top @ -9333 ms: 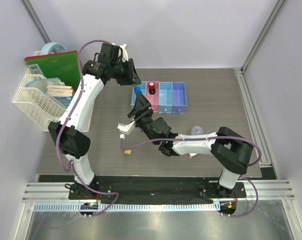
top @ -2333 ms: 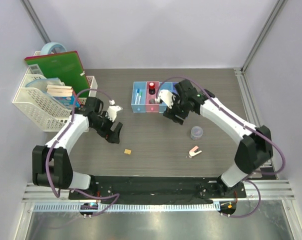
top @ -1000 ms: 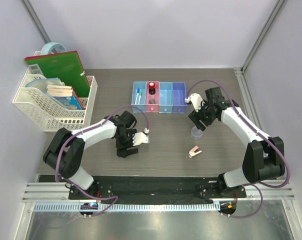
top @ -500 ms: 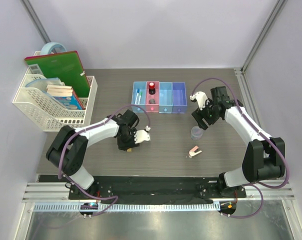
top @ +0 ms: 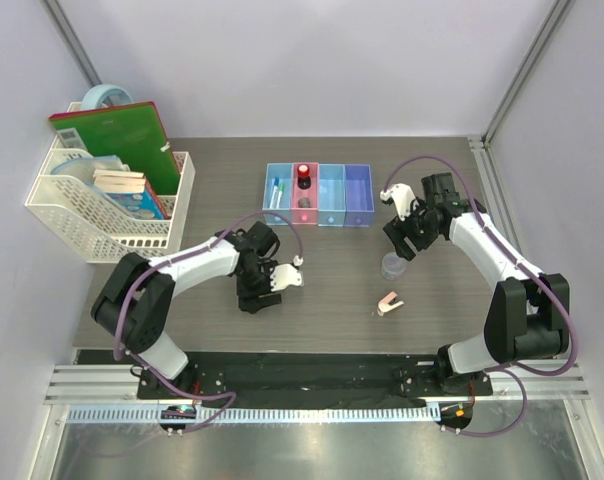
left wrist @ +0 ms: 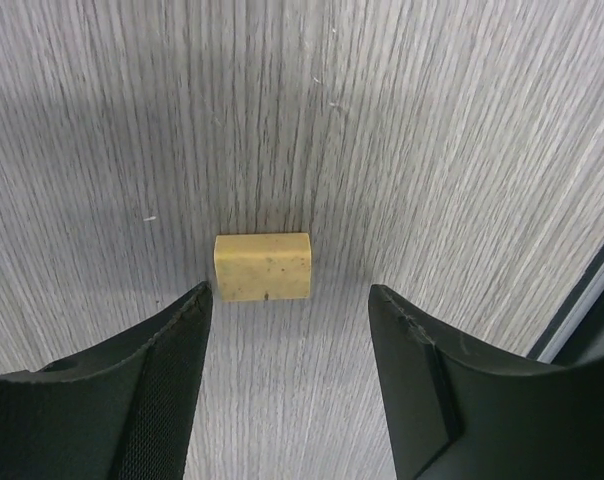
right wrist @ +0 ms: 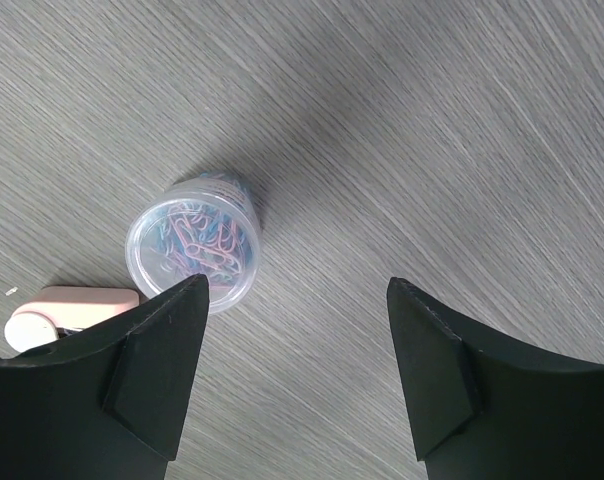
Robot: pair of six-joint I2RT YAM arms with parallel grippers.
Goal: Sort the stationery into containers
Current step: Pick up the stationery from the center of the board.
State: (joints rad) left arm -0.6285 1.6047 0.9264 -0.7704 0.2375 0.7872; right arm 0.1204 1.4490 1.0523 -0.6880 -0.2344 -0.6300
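Sorting is partly done: pens (top: 277,188) and the red-and-black knob (top: 303,175) lie in the containers (top: 358,195), but the yellow block (left wrist: 263,266), just before the left gripper (left wrist: 289,300) with open jaws near the table (top: 202,180) front edge, and the tub (right wrist: 193,241) and clip (right wrist: 72,310) by the open, empty right gripper (right wrist: 297,290) are left to sort.

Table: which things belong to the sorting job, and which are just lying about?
Job: bins, pens, knob, yellow block, tub, clip.
Lying about: basket, green book, notebooks, tape roll.
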